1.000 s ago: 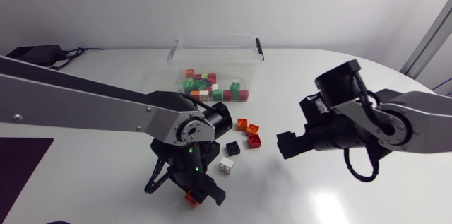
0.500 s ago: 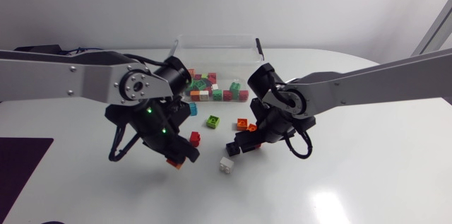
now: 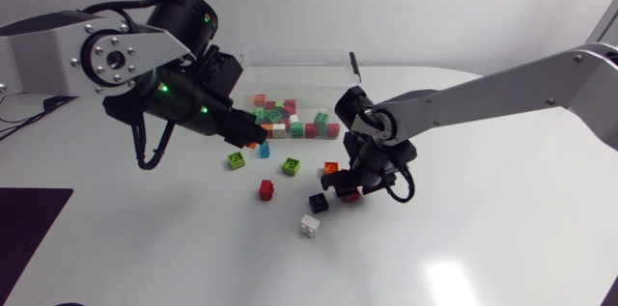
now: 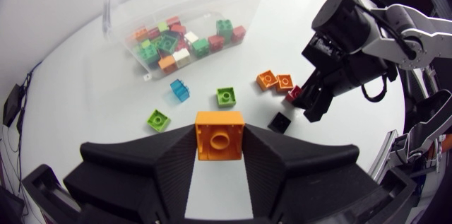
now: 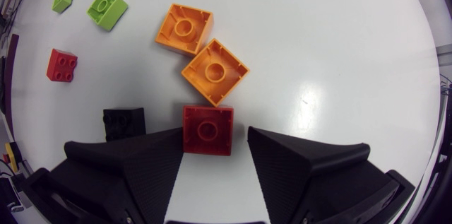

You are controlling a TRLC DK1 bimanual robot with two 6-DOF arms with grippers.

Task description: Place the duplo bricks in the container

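Orange brick (image 4: 219,135) is clamped tight in the left claw (image 3: 253,138), which has swung up off the near table (image 3: 483,238) to just short of the container (image 3: 294,52); drop-in likely next. The right claw (image 3: 352,190) has come in low and sits open, straddling a red brick (image 5: 208,130), not gripping it yet.

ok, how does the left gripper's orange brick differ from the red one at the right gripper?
The orange brick is clamped in the left gripper; the red brick only lies between the right gripper's open fingers, with a gap on one side. The orange brick is held above the table; the red brick rests on it. Both are square, with the hollow underside facing up.
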